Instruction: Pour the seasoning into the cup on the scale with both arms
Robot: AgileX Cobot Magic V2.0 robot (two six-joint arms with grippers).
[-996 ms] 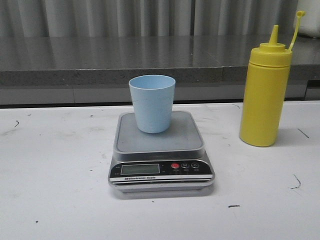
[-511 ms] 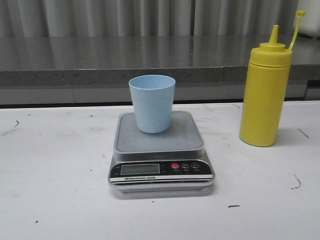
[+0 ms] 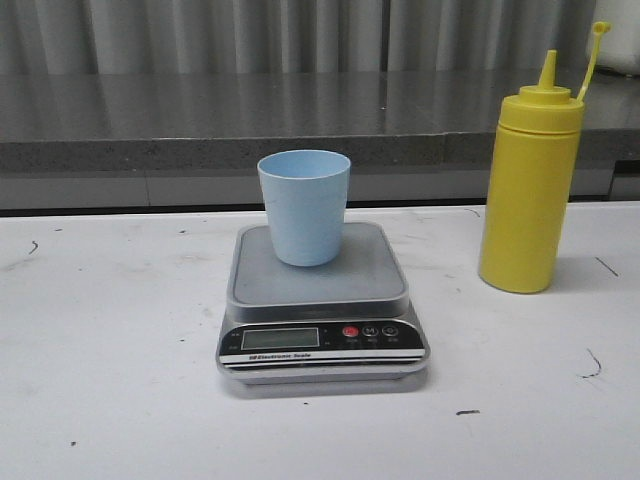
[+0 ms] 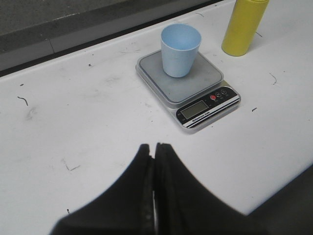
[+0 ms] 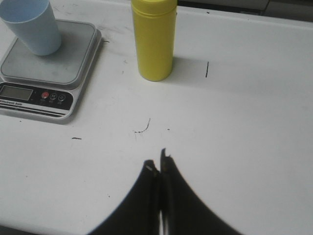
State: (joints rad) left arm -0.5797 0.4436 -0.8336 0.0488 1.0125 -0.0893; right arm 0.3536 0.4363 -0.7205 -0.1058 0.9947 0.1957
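The pale blue cup (image 3: pixel 304 205) stands upright and empty on the platform of the silver-grey scale (image 3: pixel 320 300) at the table's middle. To its right stands the yellow seasoning bottle (image 3: pixel 531 185), upright, its cap hanging off the nozzle on a tether. Neither arm shows in the front view. In the left wrist view my left gripper (image 4: pixel 153 147) is shut with nothing in it, well short of the scale (image 4: pixel 193 85) and cup (image 4: pixel 180 49). In the right wrist view my right gripper (image 5: pixel 159 161) is shut and empty, short of the bottle (image 5: pixel 153 39).
A dark grey ledge (image 3: pixel 250 120) runs along the back of the white table (image 3: pixel 110 350), with a ribbed wall behind. Small dark scuff marks dot the tabletop. The table's near edge shows in the left wrist view (image 4: pixel 288 186).
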